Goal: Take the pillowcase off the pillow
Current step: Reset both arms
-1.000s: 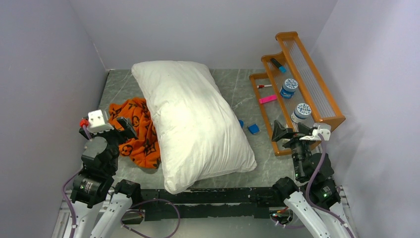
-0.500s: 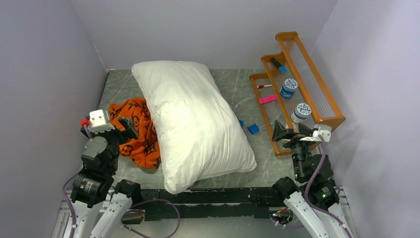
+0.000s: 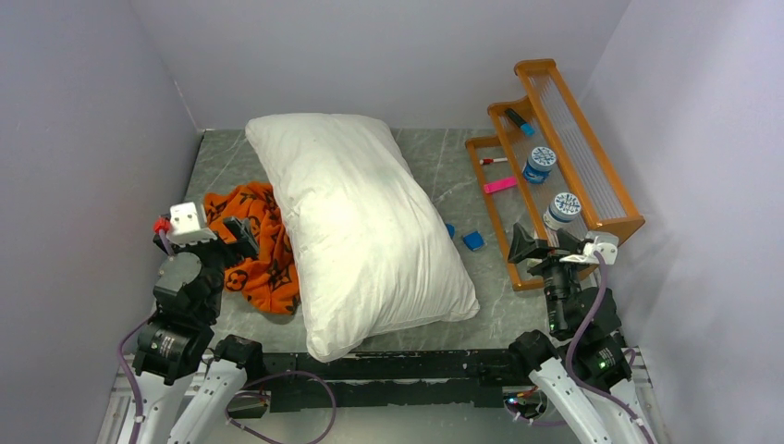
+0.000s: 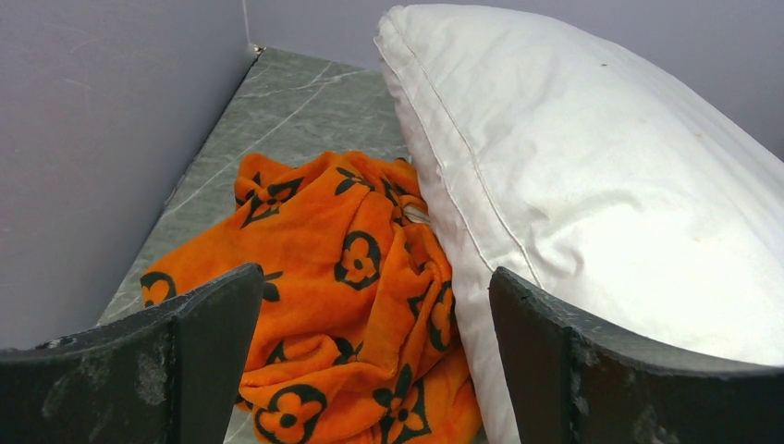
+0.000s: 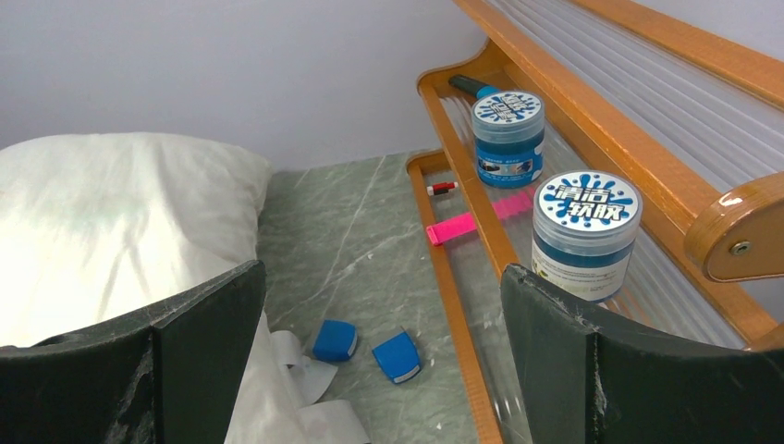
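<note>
The white pillow lies bare and diagonal across the grey table. The orange pillowcase lies crumpled in a heap against the pillow's left side, off the pillow. In the left wrist view the pillowcase sits ahead between the fingers, with the pillow to its right. My left gripper is open and empty, held just at the heap's near left edge. My right gripper is open and empty near the rack, right of the pillow.
An orange rack stands at the right with two blue-lidded jars, a pink item and pens. Two small blue blocks lie on the table between pillow and rack, also seen in the right wrist view. Walls enclose the table.
The left gripper has shifted very slightly toward the pillowcase. Nothing else has moved.
</note>
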